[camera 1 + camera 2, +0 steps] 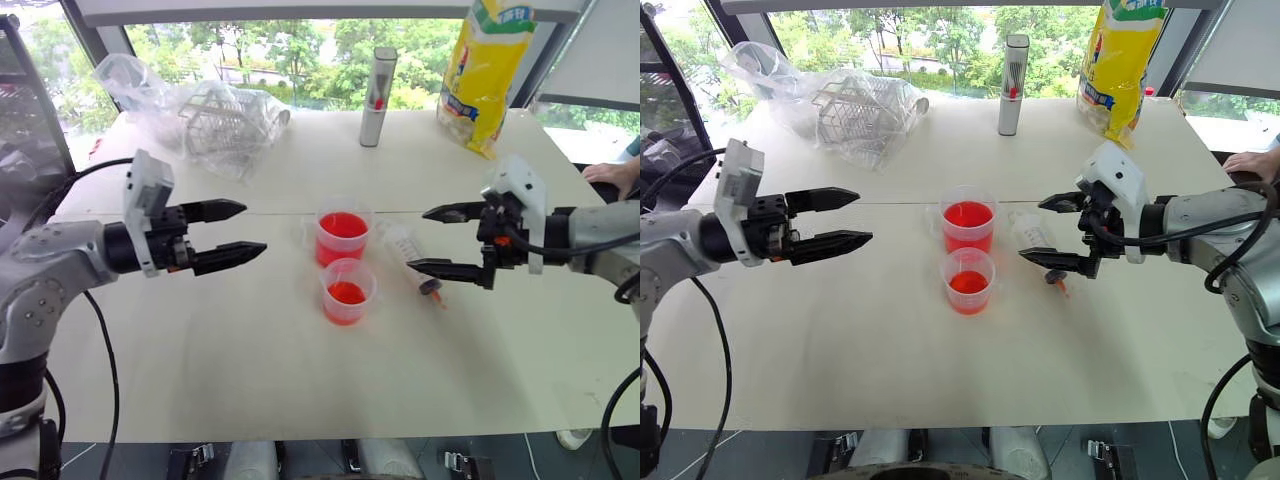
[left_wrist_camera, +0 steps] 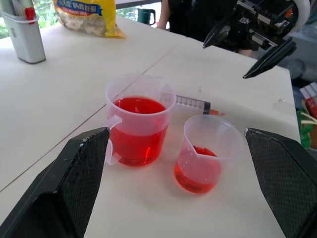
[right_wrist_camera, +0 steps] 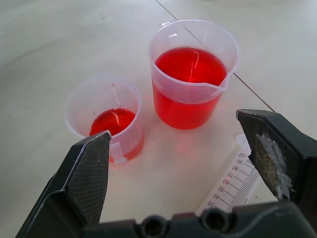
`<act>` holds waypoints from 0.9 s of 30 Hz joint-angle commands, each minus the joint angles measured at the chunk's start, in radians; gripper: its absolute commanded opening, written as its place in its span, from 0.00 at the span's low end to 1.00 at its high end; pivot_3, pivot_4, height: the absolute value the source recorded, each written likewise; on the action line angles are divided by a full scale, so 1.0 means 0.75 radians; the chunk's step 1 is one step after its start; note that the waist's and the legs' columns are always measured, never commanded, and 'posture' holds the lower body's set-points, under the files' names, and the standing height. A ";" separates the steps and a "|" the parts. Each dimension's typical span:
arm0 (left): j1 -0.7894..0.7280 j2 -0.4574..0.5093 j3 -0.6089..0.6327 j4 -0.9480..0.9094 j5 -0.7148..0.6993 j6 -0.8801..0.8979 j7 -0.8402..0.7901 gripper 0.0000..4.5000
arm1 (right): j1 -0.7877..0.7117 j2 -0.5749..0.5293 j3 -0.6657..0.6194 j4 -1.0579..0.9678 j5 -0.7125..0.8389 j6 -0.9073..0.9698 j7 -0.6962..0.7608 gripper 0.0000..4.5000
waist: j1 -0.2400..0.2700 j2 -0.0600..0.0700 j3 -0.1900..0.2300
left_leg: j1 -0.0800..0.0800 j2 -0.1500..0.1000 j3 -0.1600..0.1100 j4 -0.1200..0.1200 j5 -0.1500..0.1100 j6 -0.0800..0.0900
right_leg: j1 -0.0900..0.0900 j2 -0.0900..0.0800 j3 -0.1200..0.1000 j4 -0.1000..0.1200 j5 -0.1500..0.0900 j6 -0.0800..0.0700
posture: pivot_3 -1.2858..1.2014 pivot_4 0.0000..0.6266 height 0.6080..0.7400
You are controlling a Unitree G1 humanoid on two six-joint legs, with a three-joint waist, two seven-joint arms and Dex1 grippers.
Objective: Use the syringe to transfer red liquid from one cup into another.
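Windows with green trees run along the back of a pale table [image 1: 250,350] in the left eye view; a grey tube [image 1: 377,96] and a yellow bag [image 1: 483,70] stand at the upper edge, a crumpled plastic bag over a wire basket [image 1: 215,120] at upper left. At centre frame the handled cup [image 1: 343,237] sits above the smaller cup [image 1: 348,290], close together, probably so the transfer stays short. Just right of them the syringe [image 1: 412,258] lies flat on the table, tip toward lower right. The left gripper [image 1: 238,232] hangs at mid-left with fingers spread and empty; the right gripper [image 1: 440,240] hovers over the syringe, also spread and holding nothing, likely lined up for a pickup. A person's hand [image 1: 612,175] rests at the right edge

The left wrist view shows the handled cup well over half full of red liquid [image 2: 134,126], the smaller cup with a shallow pool at its bottom, and the syringe's clear barrel with dark seal and orange tip behind them

In the right wrist view the printed scale on the syringe barrel shows between the spread fingers [image 3: 86,178]
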 commanded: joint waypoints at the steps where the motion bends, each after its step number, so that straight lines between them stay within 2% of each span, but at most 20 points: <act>1: -0.002 0.007 0.034 -0.040 -0.020 -0.008 0.007 1.00 | 0.003 0.003 -0.018 -0.023 -0.005 -0.033 -0.008 0.99 | 0.000 0.000 0.000 | 0.000 0.000 0.000 0.000 0.000 0.000 | 0.000 0.000 0.000 0.000 0.000 0.000 | 0.52 0.24 1.00; 20: -0.094 -0.059 -0.034 0.004 -0.010 -0.029 0.035 1.00 | 0.031 -0.061 -0.035 -0.033 0.004 0.084 -0.026 0.99 | 0.002 0.000 0.000 | 0.000 0.000 0.000 0.000 0.000 0.000 | 0.000 0.001 0.000 0.000 0.000 0.000 | 0.52 0.24 1.00; 24: -0.117 -0.073 -0.060 0.026 0.003 -0.039 0.023 1.00 | -0.017 -0.093 0.012 0.010 -0.023 0.112 -0.023 0.99 | -0.003 0.000 0.000 | 0.000 0.000 0.000 0.000 0.000 0.000 | 0.000 0.001 0.000 0.000 0.000 0.000 | 0.52 0.24 1.00; 27: -0.129 -0.087 -0.077 0.035 0.012 -0.039 0.010 1.00 | -0.149 -0.082 0.120 0.116 -0.072 0.183 -0.045 0.99 | -0.006 0.000 0.000 | 0.000 0.000 0.000 0.000 0.000 0.000 | 0.000 0.001 0.000 0.000 0.000 0.000 | 0.52 0.24 1.00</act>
